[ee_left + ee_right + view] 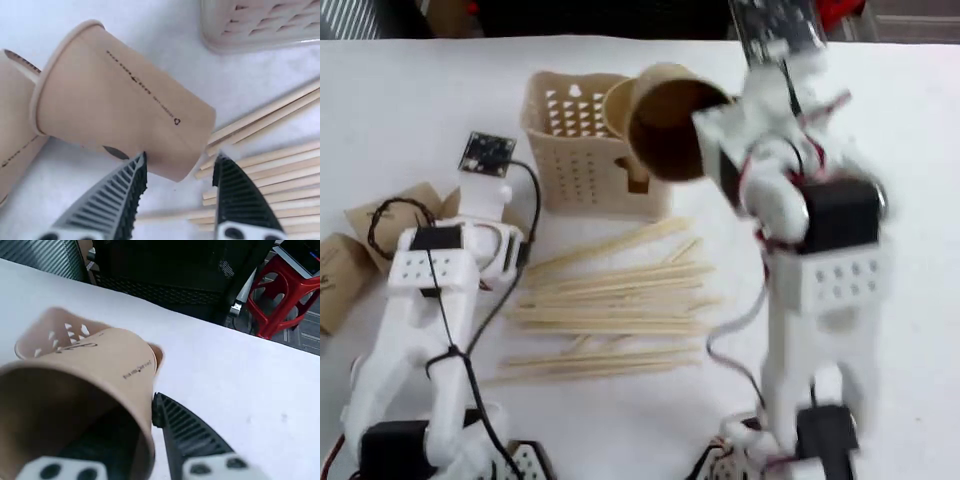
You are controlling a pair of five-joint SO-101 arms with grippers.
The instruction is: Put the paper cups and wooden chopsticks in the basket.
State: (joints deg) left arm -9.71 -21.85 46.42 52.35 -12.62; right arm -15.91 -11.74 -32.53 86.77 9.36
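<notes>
My right gripper [145,425] is shut on the rim of a brown paper cup [665,130], held tilted above the right side of the cream basket [575,150]. One finger is inside the cup [75,400] and the other finger [185,435] is outside. My left gripper [181,165] is open, its fingertips on either side of the base of a cup [115,100] that lies on its side. Wooden chopsticks [610,310] lie scattered in front of the basket.
More paper cups [340,270] lie at the left edge beside the left arm [435,270], one of them [12,130] touching the cup between my fingers. A black cable [390,215] loops over them. Chairs and a red stool [295,295] stand beyond the table's far edge.
</notes>
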